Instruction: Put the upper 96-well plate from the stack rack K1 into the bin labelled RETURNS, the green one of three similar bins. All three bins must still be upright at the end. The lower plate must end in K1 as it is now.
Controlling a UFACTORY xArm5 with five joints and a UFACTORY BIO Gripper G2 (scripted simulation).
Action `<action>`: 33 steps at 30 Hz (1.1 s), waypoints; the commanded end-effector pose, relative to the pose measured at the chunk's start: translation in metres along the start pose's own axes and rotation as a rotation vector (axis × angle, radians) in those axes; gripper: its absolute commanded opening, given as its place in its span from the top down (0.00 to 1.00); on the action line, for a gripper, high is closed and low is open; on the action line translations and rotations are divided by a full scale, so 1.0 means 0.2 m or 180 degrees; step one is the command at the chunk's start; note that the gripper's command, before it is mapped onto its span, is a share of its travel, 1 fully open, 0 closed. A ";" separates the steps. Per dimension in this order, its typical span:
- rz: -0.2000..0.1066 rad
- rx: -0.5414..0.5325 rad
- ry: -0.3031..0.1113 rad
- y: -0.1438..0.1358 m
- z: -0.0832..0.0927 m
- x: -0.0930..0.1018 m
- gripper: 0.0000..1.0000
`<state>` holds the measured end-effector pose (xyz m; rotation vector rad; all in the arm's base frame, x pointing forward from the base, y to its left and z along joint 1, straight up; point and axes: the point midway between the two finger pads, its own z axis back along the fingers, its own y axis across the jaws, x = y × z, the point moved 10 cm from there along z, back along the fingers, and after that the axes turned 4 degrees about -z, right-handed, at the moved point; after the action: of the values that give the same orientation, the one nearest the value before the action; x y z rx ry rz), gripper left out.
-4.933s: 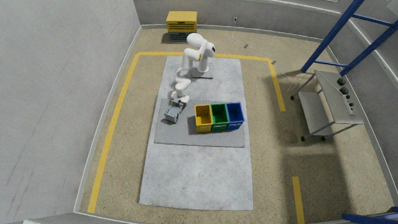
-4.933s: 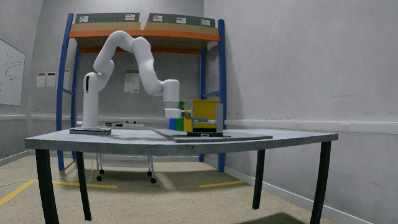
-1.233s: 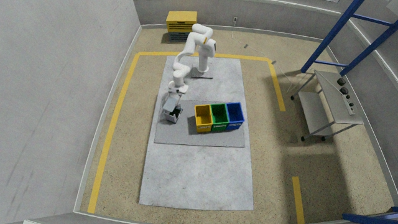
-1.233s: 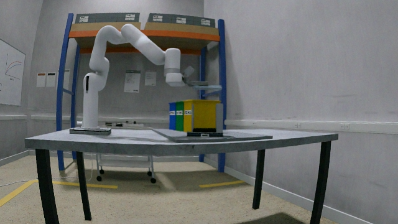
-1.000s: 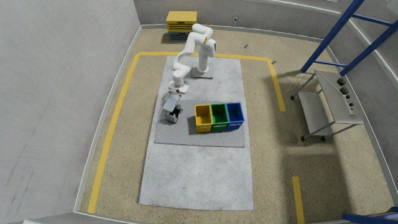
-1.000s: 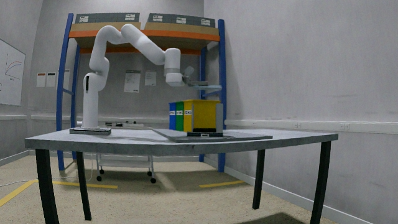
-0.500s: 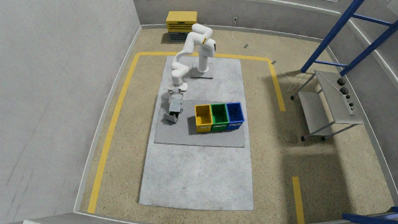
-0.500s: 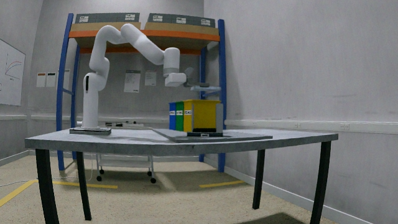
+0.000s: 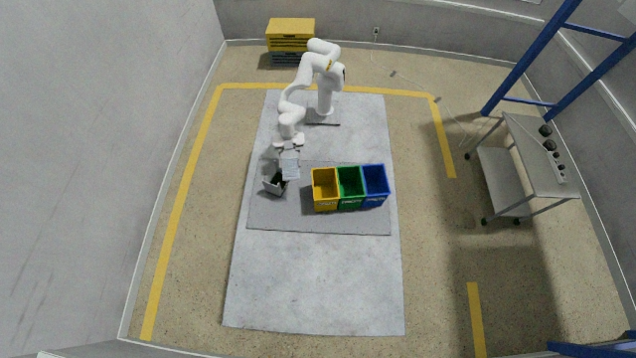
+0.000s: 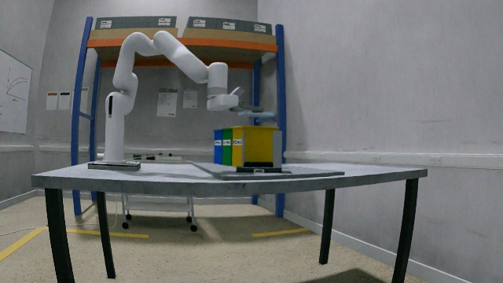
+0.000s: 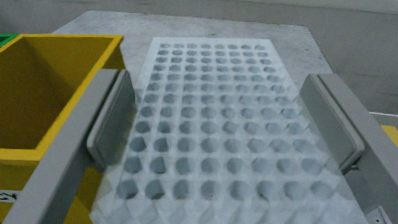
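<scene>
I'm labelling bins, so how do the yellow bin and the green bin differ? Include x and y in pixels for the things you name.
The yellow bin [image 9: 325, 203] [image 10: 261, 143] is yellow; the green bin [image 9: 351, 202] [image 10: 227, 151] [image 11: 6, 39] is green. The yellow bin ends the row, while the green bin sits mid-row. Both stand upright, open-topped.

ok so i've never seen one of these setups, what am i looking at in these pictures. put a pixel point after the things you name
One white robot arm [image 9: 298, 80] [image 10: 185, 59] stands on a table [image 9: 313, 283] [image 10: 137, 186] [image 11: 120, 27]. The top picture looks down from above, the exterior one looks from the side, and the wrist one looks out along the hand [image 9: 290, 159] [image 10: 257, 109] [image 11: 225, 120]. Its two fingers hold a pale plate [image 9: 291, 170] [image 10: 255, 114] [image 11: 210, 105] full of small wells, up in the air. Below are an upright rack [image 9: 272, 187] [image 10: 277, 149] and three open bins side by side: yellow [image 9: 326, 201] [image 10: 236, 153] [image 11: 20, 155], green [image 9: 351, 195] [image 10: 227, 153] [image 11: 6, 37] and blue [image 9: 376, 194] [image 10: 218, 153].
</scene>
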<state>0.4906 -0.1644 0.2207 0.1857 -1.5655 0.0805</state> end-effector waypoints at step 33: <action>0.0017 -0.0020 -0.0025 0.52 -0.15 -0.05 1.00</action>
<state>0.4995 -0.0682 0.2160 0.1869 -1.5657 0.0798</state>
